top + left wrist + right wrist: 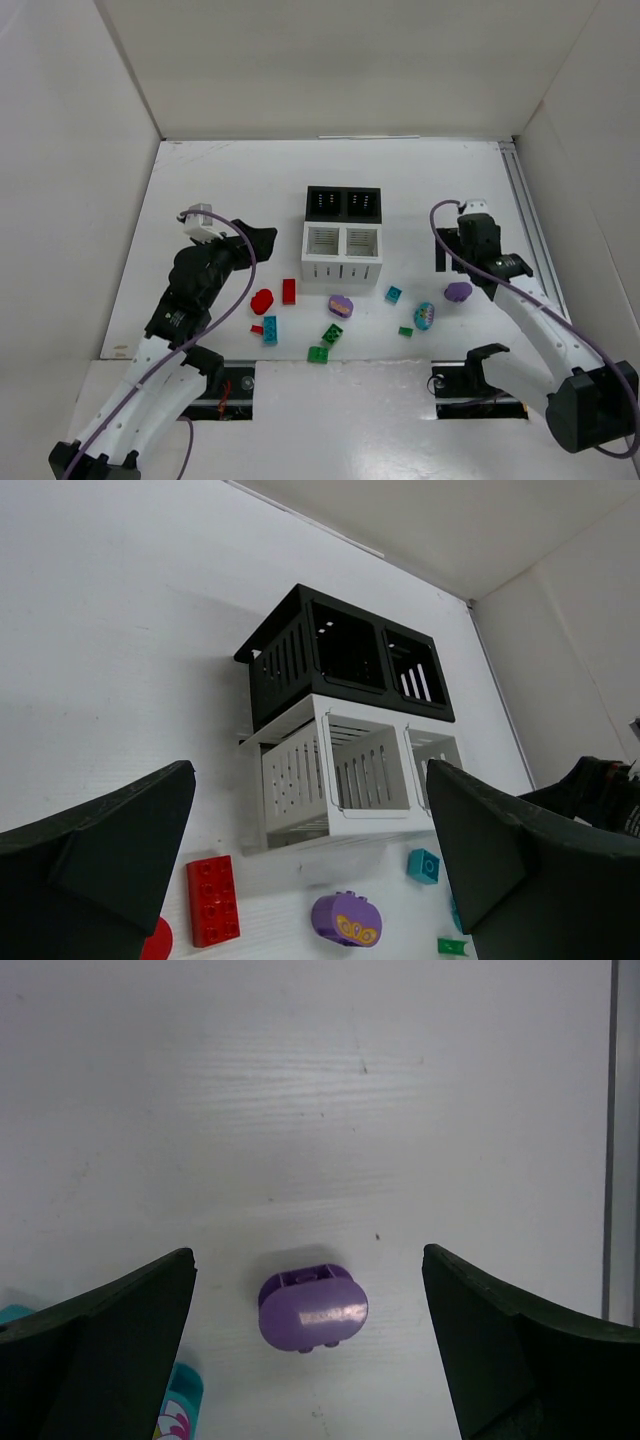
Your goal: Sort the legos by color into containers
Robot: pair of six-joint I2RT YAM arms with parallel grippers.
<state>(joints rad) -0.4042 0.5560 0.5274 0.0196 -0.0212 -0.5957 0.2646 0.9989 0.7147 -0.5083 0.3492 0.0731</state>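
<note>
The containers stand mid-table: a black pair (343, 203) behind a white slatted pair (342, 252). Legos lie in front of them: a red oval (262, 301), red brick (289, 291), teal brick (270, 330), patterned purple oval (340, 305), green bricks (332, 334), small teal brick (393, 294), teal oval (424, 316) and plain purple oval (458, 291). My left gripper (262, 240) is open and empty, left of the bins, facing them (350, 775). My right gripper (455, 262) is open, above the plain purple oval (313, 1310), which lies on the table.
White walls enclose the table on three sides. A metal rail (522, 200) runs along the right edge and shows in the right wrist view (610, 1140). In the left wrist view the red brick (212, 900) and patterned purple oval (346, 918) lie before the white bins.
</note>
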